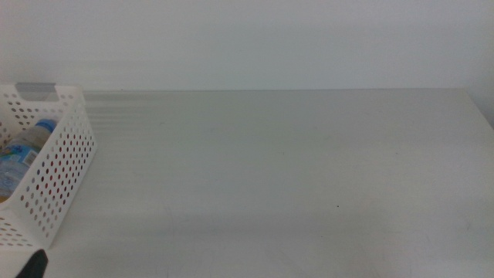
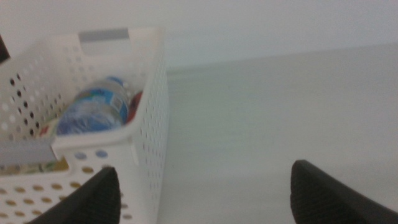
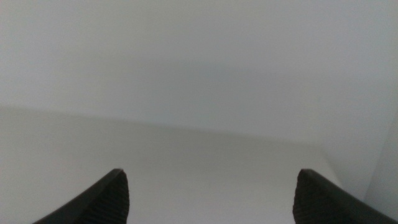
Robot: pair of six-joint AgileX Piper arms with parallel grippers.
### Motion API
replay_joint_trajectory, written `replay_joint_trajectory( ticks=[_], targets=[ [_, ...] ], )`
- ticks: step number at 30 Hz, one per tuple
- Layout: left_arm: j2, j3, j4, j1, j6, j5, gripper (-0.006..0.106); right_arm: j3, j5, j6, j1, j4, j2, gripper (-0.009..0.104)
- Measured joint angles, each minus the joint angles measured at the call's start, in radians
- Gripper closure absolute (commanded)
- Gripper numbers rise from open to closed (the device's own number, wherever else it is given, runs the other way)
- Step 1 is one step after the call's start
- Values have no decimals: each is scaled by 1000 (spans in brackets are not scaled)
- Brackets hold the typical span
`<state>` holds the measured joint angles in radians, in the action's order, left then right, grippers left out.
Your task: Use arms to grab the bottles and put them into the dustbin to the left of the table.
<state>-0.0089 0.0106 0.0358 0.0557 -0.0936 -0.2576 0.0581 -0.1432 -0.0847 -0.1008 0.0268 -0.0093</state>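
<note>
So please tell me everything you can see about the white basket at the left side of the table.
The dustbin is a white rectangular basket that looks like plastic, its walls pierced by rows of round holes, with a grey handle slot at the far end. It stands upright at the table's left edge, partly cut off by the middle view. Inside lies a water bottle with a blue label, on its side; something red shows beside it. The left gripper is open near the basket, not touching it.
</note>
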Motion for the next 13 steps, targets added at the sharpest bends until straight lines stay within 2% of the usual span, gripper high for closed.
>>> replay_joint_trajectory(
  ticks=[13],
  targets=[
    [-4, -40, 0, 0, 0, -7, 10, -86, -18, 0, 1, 0, -1, 25]
  ],
)
